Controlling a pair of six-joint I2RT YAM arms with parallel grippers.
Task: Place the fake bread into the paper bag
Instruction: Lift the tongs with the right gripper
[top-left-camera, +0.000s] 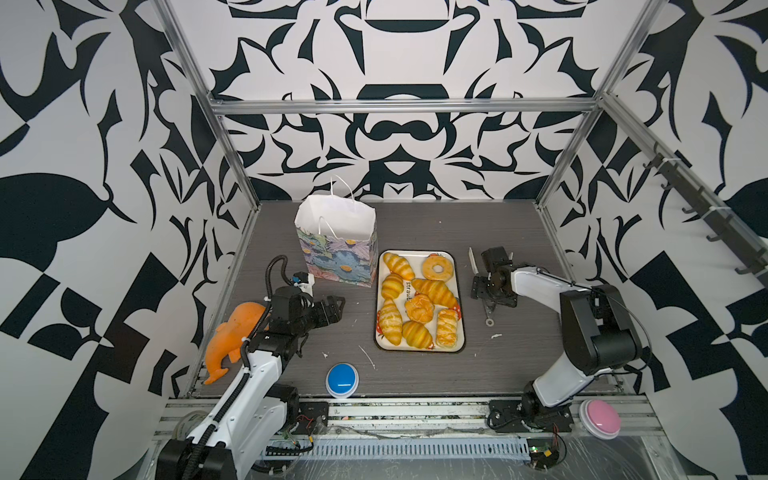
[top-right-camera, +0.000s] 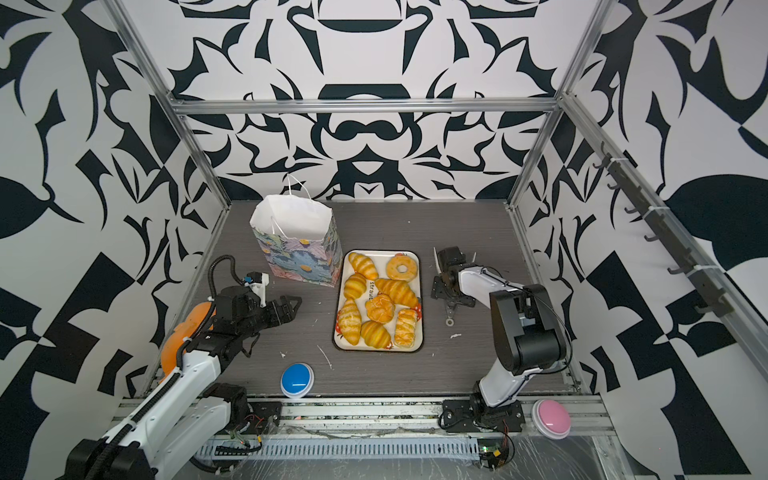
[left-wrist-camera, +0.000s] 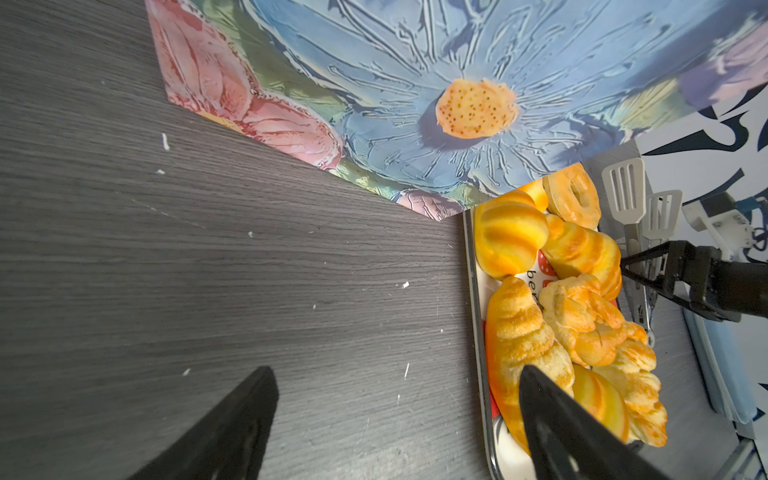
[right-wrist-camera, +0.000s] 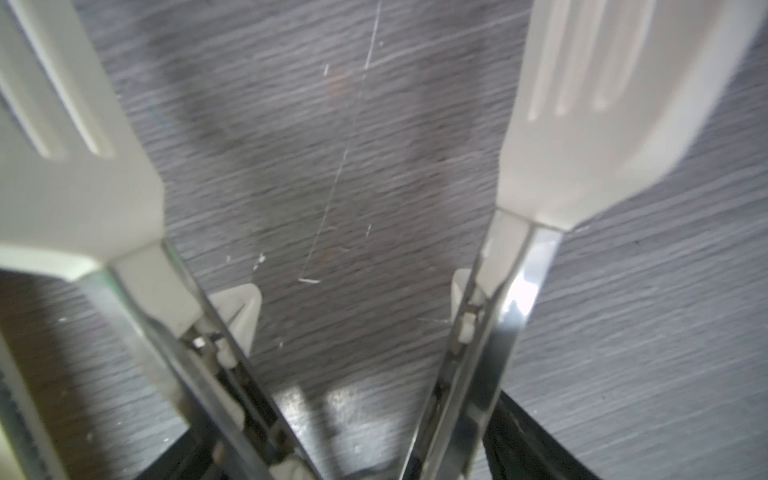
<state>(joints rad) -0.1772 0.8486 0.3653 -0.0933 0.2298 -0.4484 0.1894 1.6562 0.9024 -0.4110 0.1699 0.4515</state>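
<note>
on the tray, in both top views, all eight pieces of bread lie just beside the upright bag; none bagged. left gripper hovers spread and empty over bare table, near the tray's left rim. right gripper pinches a pair of tongs just right of the tray, apart from the bread.

left wrist view: bread lies close past one fingertip.

right wrist view: tong blades stand apart over table, nothing between.

judgement: carry the blades over an edge piece, straddle it and squeeze gently; the glossy bread may slip.
</note>
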